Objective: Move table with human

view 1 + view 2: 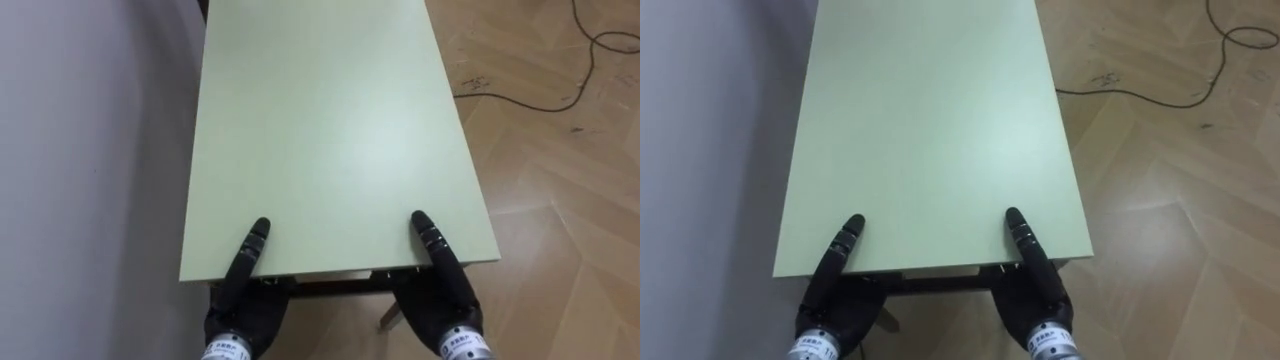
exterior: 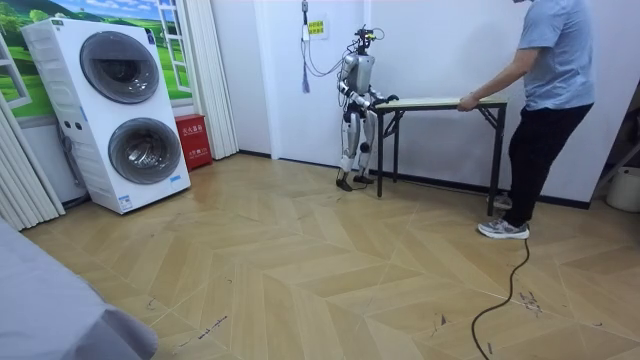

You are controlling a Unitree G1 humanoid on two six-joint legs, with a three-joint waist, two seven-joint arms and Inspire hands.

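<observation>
A pale green folding table (image 1: 330, 120) runs away from me, its near short edge just in front of my body. My left hand (image 1: 240, 300) holds the near edge left of centre, thumb flat on top, the other fingers under the board. My right hand (image 1: 440, 295) holds it the same way right of centre. In the room view I stand at the left end of the table (image 2: 430, 101). A person (image 2: 545, 90) leans in at the far end, with a hand (image 2: 465, 103) on that edge.
A white wall (image 1: 90, 150) runs close along the table's left side. A dark cable (image 1: 540, 95) loops over the wooden floor to the right. A stacked washer and dryer (image 2: 125, 110) and a red box (image 2: 192, 140) stand further off at the room view's left.
</observation>
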